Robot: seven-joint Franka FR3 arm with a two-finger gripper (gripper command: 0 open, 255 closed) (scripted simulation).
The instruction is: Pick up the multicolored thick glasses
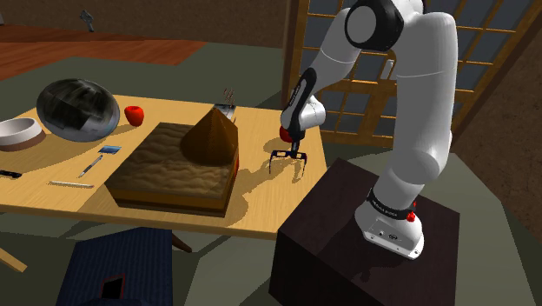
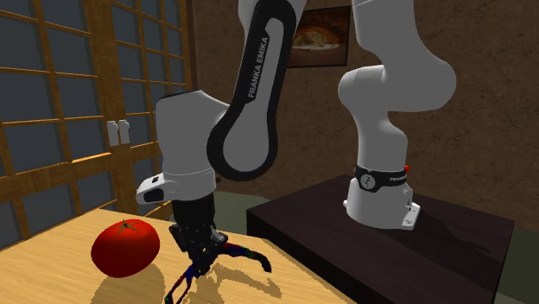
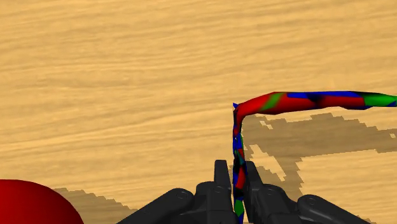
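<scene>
Gripper (image 3: 236, 170) sat nearest the wrist camera. Its jaws were closed narrow on a thin part of the multicoloured glasses (image 3: 299, 102), with the red/blue/green frame pinched between the fingertips. The thin section was presumably chosen because it fits the jaw gap. The thicker bar was left sticking out to one side, so the load was held off-centre. A shadow was cast offset on the wooden tabletop (image 3: 127, 76), so the glasses were judged clear, or nearly clear, of the surface, hung below the hand. They were located at the table's end near the stand (image 1: 347, 235), at the shoulder view's right. A red tomato (image 2: 125, 248) was seen just beside them, untouched. Grasp was judged made and lift barely begun. Swing or slip at the pinch was flagged as the risk.
</scene>
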